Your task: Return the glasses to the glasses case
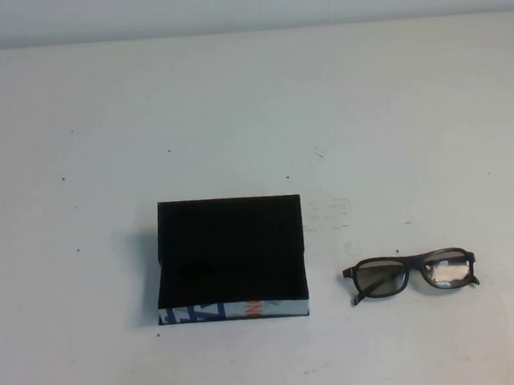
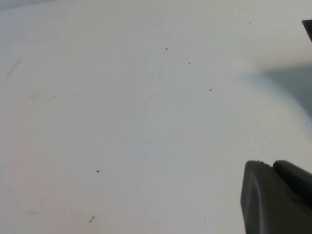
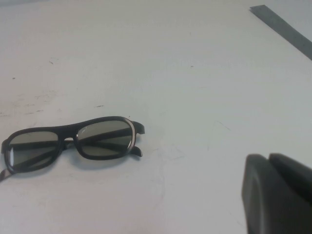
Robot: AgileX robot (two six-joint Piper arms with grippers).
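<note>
The glasses [image 1: 412, 273] lie on the table [image 1: 231, 105] to the right of the case [image 1: 231, 258], apart from it, folded, with the front rim facing the robot. Their frame is dark, thick and matte, with rounded rectangular rims; the lenses are clear with a faint greenish-grey tint, and the right lens catches a pale glare. In the right wrist view the glasses [image 3: 73, 143] show a smooth plastic sheen and short, stubby corners at the hinge.

The case is a black rectangular box standing open, its hinged lid tipped up at the back. The lining looks soft and dull black, and nothing lies inside. Along the front runs a white strip [image 1: 236, 310] printed with blue and orange marks.

The table is a flat, pale, matte surface with small dark specks and faint scuffs.

The right gripper [image 3: 278, 195] hangs near the glasses, not touching them; its dark, rounded fingers are closed together on nothing. The left gripper [image 2: 275, 197] hovers over bare table; its fingers are closed on nothing.
</note>
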